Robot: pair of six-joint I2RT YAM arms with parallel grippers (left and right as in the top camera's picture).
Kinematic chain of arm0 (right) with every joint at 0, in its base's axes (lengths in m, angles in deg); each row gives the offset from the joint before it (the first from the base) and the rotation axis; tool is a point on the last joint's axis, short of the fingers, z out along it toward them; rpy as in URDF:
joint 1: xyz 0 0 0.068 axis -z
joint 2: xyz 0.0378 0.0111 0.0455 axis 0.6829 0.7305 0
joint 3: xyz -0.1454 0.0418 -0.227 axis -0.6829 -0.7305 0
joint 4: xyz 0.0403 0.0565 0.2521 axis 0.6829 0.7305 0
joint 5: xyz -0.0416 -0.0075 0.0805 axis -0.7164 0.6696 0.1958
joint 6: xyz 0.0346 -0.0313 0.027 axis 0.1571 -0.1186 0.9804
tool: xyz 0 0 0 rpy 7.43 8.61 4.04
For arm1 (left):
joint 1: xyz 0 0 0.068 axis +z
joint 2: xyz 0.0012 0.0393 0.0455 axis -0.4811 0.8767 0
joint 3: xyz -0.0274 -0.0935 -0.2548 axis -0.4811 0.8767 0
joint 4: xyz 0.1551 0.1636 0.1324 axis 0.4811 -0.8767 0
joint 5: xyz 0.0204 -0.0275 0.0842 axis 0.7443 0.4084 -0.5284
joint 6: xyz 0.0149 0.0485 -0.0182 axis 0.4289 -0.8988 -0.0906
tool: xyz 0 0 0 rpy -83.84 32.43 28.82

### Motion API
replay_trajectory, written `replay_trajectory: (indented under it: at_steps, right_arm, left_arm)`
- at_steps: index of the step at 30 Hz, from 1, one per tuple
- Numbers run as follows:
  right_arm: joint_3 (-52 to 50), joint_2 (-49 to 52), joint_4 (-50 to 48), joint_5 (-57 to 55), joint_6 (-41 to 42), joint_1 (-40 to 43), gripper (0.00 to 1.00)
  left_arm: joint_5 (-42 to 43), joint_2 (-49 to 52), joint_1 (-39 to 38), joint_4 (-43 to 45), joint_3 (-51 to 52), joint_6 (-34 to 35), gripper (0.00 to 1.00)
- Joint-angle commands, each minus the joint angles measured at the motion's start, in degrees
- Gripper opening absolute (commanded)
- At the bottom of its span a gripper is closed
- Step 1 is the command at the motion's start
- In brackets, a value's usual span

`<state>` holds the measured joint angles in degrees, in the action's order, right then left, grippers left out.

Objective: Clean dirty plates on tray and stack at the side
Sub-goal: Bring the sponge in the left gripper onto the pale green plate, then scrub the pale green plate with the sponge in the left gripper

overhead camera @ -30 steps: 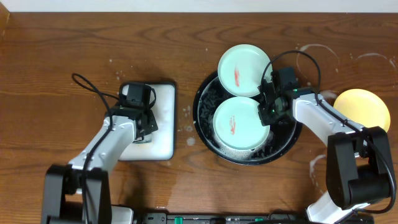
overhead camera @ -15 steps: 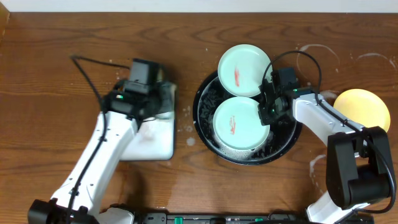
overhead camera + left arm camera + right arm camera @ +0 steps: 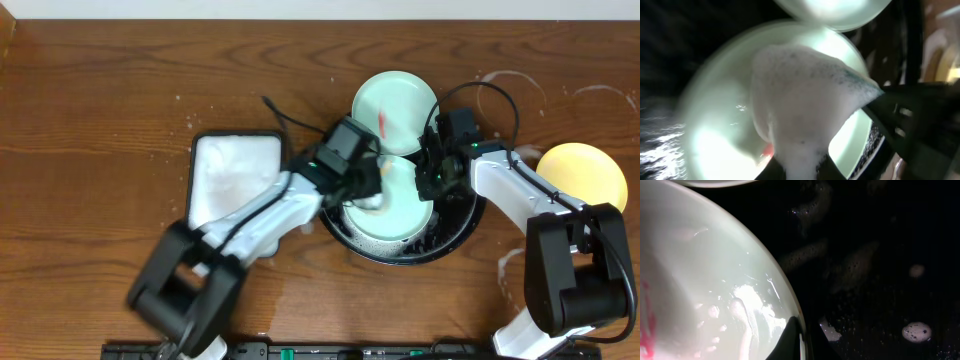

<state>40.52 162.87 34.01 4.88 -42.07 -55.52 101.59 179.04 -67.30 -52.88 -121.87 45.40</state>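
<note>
In the black tray (image 3: 334,190) lies a mint-white plate (image 3: 405,215) with a red smear (image 3: 767,150). My left gripper (image 3: 372,195) is shut on a foam-covered sponge (image 3: 805,100) and holds it over this plate's middle. My right gripper (image 3: 432,180) is shut on the same plate's right rim (image 3: 790,300), one finger inside and one outside. A second mint-white plate (image 3: 394,98) with a red streak leans on the tray's far rim. The pale yellow plate (image 3: 582,172) lies on the tabletop at the right.
A white rectangular dish (image 3: 235,185) stands left of the tray, under my left arm. Soapy rings (image 3: 510,85) mark the wood at the back right. Foam blobs (image 3: 917,330) lie on the tray's wet black floor (image 3: 880,255).
My left arm has swung right from the white dish to the tray, carrying the sponge over the nearer plate. The right arm has not moved.
</note>
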Motion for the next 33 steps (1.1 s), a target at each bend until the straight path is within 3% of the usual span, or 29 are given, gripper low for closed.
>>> replay_trajectory:
  at_steps: [1, 6, 11, 21, 26, 29, 33]
  right_arm:
    - [-0.94, 2.49, 0.31, -1.31, 1.84, -0.26, 0.01]
    - [-0.94, 2.49, 0.31, -1.29, 1.86, -0.26, 0.01]
    - [-0.94, 2.49, 0.68, -1.31, 1.84, -0.31, 0.01]
    - [-0.94, 2.49, 0.9, -1.31, 1.84, -0.31, 0.01]
    - [-0.94, 2.49, 0.9, -1.31, 1.84, -0.31, 0.01]
    - [-0.94, 2.49, 0.9, -1.31, 1.86, -0.31, 0.01]
    - [-0.94, 2.49, 0.9, -1.29, 1.86, -0.31, 0.01]
  left_arm:
    - [6.36, 5.31, -1.05, 4.7, -0.92, 7.8, 0.07]
    - [6.08, 13.05, -0.81, 8.35, -0.92, 5.18, 0.08]
    - [-2.05, 16.83, 2.56, -0.83, -0.94, 3.39, 0.07]
    - [-19.21, 10.29, 5.57, -15.41, -4.74, -6.4, 0.07]
    - [-18.29, 10.29, 4.61, -14.71, -4.72, -6.45, 0.08]
    - [-11.23, 11.56, 3.34, -10.56, -4.68, -5.7, 0.08]
    - [0.04, 14.38, 1.42, -4.31, -4.66, 0.37, 0.07]
